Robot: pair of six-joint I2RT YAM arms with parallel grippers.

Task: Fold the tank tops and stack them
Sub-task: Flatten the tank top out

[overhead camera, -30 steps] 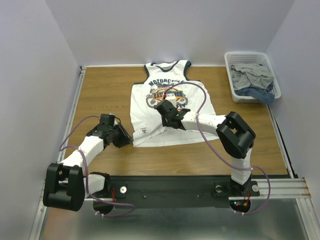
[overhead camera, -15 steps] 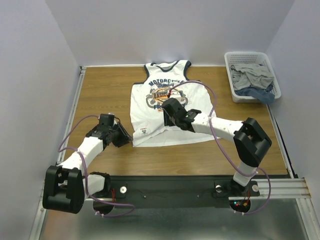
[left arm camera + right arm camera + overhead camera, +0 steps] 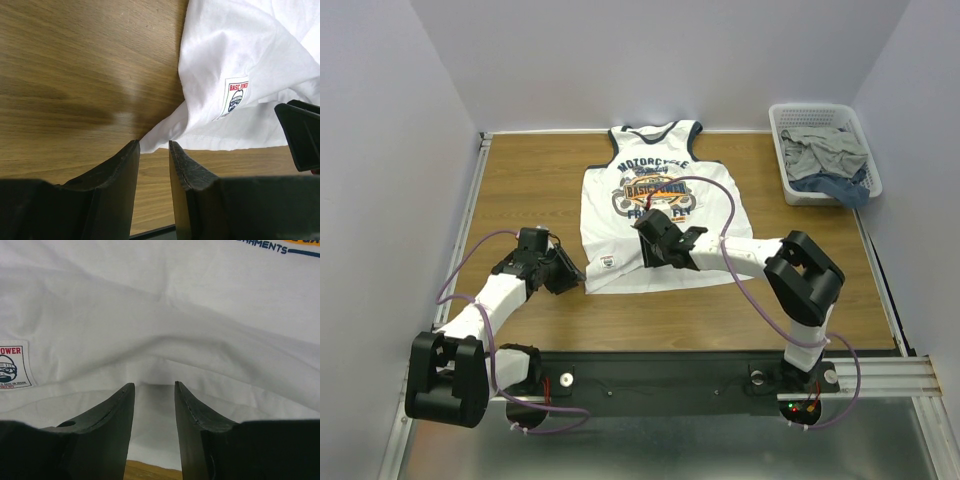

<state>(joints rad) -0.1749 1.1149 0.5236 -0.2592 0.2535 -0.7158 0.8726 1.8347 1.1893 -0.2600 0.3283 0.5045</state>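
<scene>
A white tank top (image 3: 660, 205) with navy trim and a "MOTORCYCLE" print lies flat on the wooden table, neck toward the far wall. My left gripper (image 3: 572, 274) sits low at its near-left hem corner. In the left wrist view the cloth's corner (image 3: 150, 142) just reaches the tips of the open left gripper (image 3: 153, 143), with bare wood showing in the gap. My right gripper (image 3: 653, 252) hovers over the shirt's lower middle. In the right wrist view the right gripper (image 3: 154, 384) stands open over a slight ridge of white cloth (image 3: 160, 340).
A white basket (image 3: 815, 106) holding grey and blue clothes (image 3: 825, 155) stands at the back right corner. A small sewn label (image 3: 236, 95) sits near the shirt's left hem. Walls close in the table on the left, right and far sides.
The right arm has swung and pulled its gripper back from the chest print toward the near hem. The left arm has barely moved.
</scene>
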